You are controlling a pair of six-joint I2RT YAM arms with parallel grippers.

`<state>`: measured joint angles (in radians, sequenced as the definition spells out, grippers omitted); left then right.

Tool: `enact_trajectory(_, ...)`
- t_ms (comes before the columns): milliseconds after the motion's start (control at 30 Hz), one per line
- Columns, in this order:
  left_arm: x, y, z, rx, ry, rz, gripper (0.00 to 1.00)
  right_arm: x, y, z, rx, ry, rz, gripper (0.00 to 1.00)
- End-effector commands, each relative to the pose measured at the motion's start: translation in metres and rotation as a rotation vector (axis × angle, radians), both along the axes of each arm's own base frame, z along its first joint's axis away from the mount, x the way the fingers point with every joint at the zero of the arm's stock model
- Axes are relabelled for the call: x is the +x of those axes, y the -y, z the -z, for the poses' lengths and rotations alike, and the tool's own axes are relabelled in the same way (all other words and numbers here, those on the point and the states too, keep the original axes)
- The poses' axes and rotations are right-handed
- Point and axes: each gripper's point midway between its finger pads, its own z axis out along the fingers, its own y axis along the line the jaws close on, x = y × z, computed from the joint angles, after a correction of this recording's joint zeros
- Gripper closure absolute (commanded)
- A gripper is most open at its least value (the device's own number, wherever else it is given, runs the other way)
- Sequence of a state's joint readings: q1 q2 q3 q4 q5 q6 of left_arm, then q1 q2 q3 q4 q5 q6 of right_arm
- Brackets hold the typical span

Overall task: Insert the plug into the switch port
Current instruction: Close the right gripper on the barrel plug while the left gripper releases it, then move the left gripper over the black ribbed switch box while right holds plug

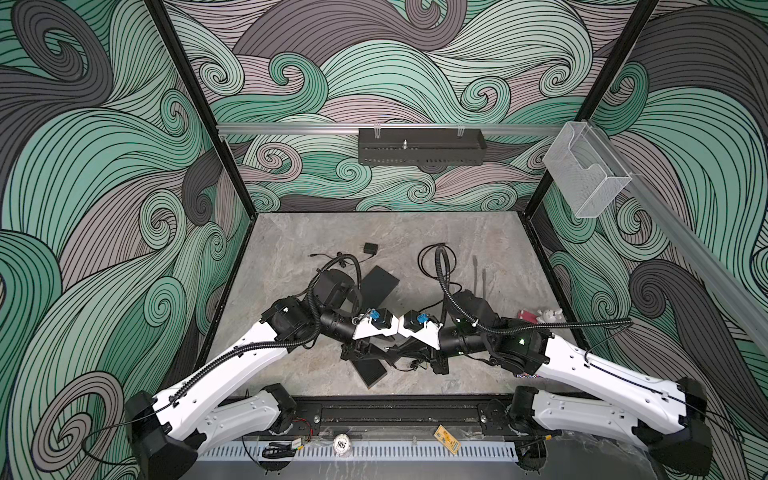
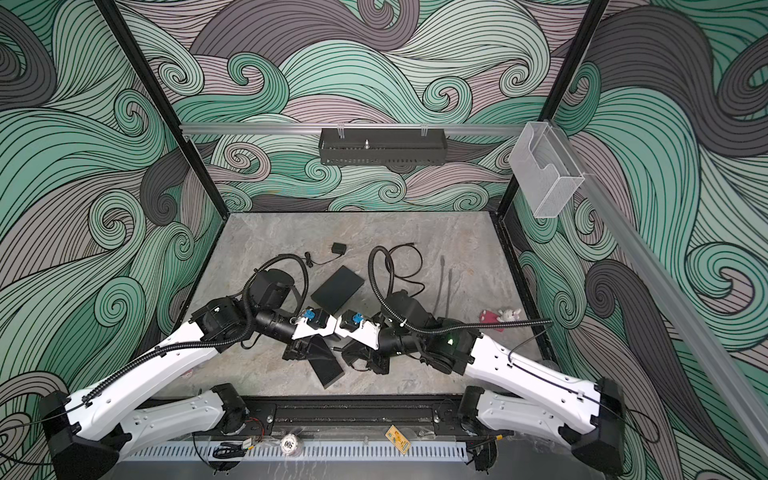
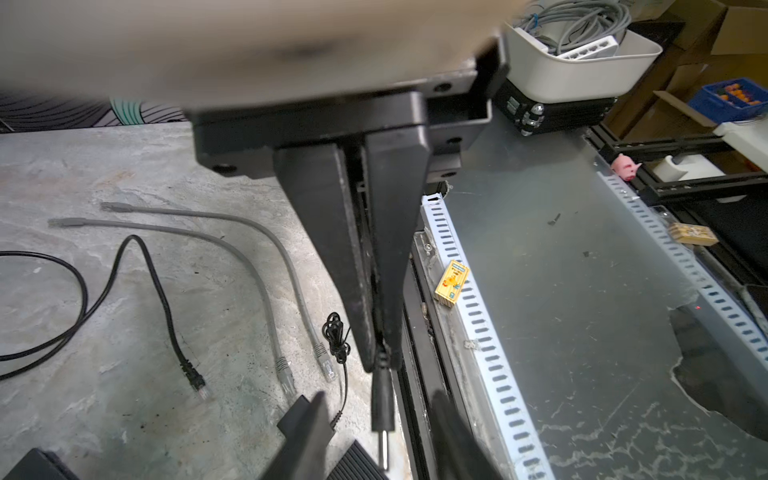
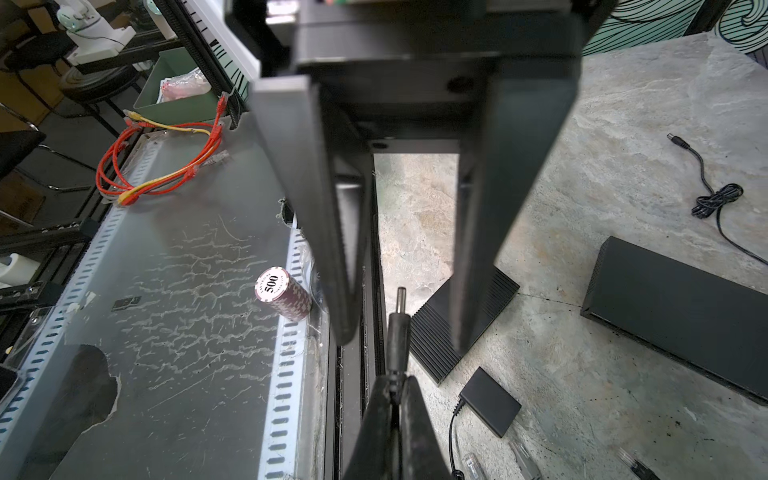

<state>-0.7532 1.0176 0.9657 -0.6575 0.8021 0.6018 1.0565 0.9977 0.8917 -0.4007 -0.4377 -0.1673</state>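
The black barrel plug (image 4: 395,332) points its metal tip (image 3: 384,449) out from my right gripper (image 4: 395,380), which is shut on the plug's rear end. My left gripper (image 3: 378,401) is open, its fingers standing wide on either side of the plug without touching it. Both grippers meet tip to tip high over the table's front in both top views, the left gripper (image 1: 372,347) facing the right gripper (image 1: 405,347). A ribbed black switch (image 4: 440,332) lies flat below them. Another black switch (image 4: 673,316) lies farther back. No port shows.
Two grey network cables (image 3: 266,266) and a black cable (image 3: 158,291) lie on the stone table. A small black power adapter (image 4: 490,401) and a second corded plug (image 4: 677,141) lie nearby. The black front rail (image 4: 353,395), a poker chip stack (image 4: 282,293) and a yellow block (image 3: 452,282) are close.
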Motion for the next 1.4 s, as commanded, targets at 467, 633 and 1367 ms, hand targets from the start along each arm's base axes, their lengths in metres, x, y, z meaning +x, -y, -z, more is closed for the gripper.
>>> enact_trajectory(467,0.109,-0.046,0.066,0.137,-0.668,-1.137,0.15,0.120,0.075,-0.033,-0.017,0.162,0.534,1.00)
enact_trajectory(633,0.086,-0.051,0.115,0.234,-0.927,-1.240,0.20,0.114,0.069,-0.019,0.036,0.073,0.533,1.00)
enact_trajectory(1367,0.071,-0.073,0.211,0.648,-1.181,-1.746,0.01,0.065,0.108,0.016,0.152,0.036,0.565,1.00)
